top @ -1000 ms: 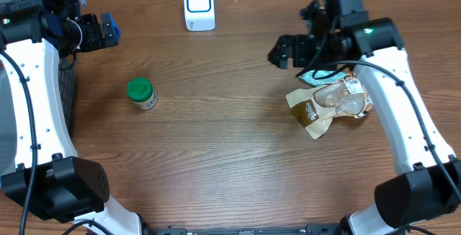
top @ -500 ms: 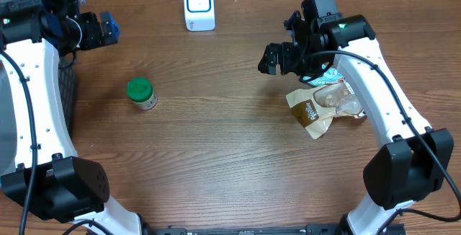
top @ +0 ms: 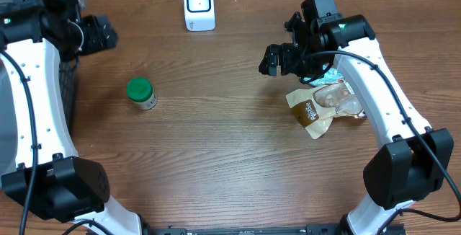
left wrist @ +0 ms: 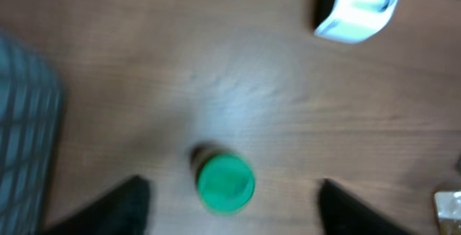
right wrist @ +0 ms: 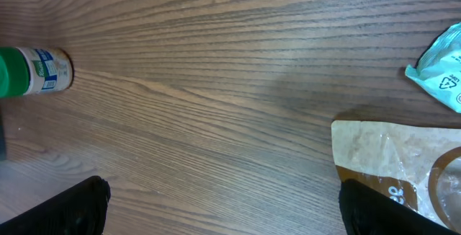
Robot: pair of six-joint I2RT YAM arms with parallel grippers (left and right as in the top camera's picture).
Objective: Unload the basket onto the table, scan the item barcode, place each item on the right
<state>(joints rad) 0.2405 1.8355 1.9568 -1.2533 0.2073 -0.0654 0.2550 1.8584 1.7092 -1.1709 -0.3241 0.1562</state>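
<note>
A small bottle with a green cap (top: 141, 93) stands on the wooden table at the left; in the left wrist view the bottle (left wrist: 225, 183) shows blurred, far below. My left gripper (top: 99, 34) hovers high at the back left, open and holding nothing, its gripper (left wrist: 230, 192) framing the bottle from above. The white scanner (top: 199, 6) stands at the back centre, and the scanner (left wrist: 360, 4) shows again at the top right. My right gripper (top: 276, 58) is open and empty above the table, left of a brown snack bag (top: 317, 109). In the right wrist view the bottle (right wrist: 36, 71) stands far left.
A clear-fronted packet (top: 346, 96) and a teal packet (top: 320, 75) lie with the brown bag under the right arm. The teal packet (right wrist: 441, 65) and the brown bag (right wrist: 403, 163) show at the right. A dark mesh basket (left wrist: 25, 141) stands at the table's left edge.
My right gripper swung left from above the bags and has stopped there. The left gripper's jaws have narrowed a little and its blue pads no longer show.
</note>
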